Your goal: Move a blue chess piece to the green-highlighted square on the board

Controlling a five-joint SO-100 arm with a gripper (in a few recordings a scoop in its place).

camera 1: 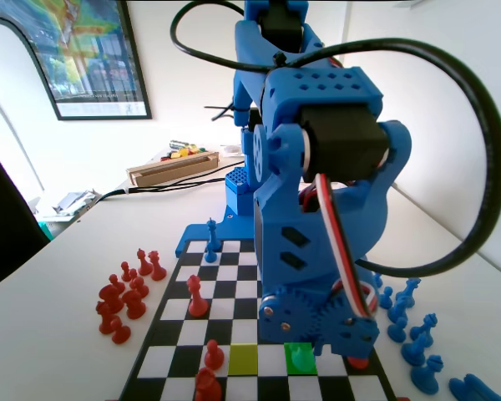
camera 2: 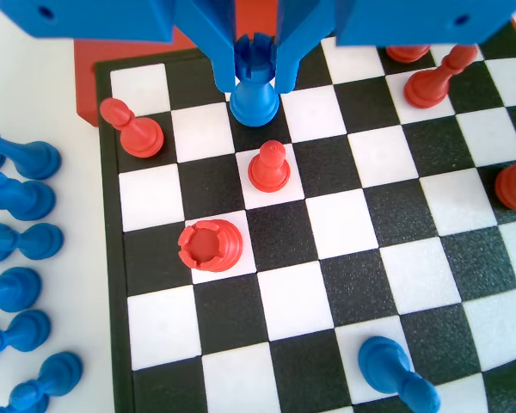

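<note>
In the wrist view my gripper (camera 2: 254, 79) is shut on the blue chess piece (camera 2: 254, 103), a squat piece with a notched top held upright between the jaws. Its base hangs over a dark square of the board (camera 2: 353, 284) near the far edge; I cannot tell whether it touches. In the fixed view the blue arm (camera 1: 317, 209) leans low over the board's (camera 1: 234, 288) near rows, just above the green-highlighted square (camera 1: 299, 357), which it partly covers. A lime square (camera 1: 243, 357) lies two squares to the left.
Close below the held piece stand a red pawn (camera 2: 268, 168), a red rook (camera 2: 209, 245) and another red pawn (camera 2: 131, 129). More red pieces (camera 2: 430, 82) stand at the upper right. A blue piece (camera 2: 396, 374) is on the board; spare blue pieces (camera 2: 17, 202) line the left margin.
</note>
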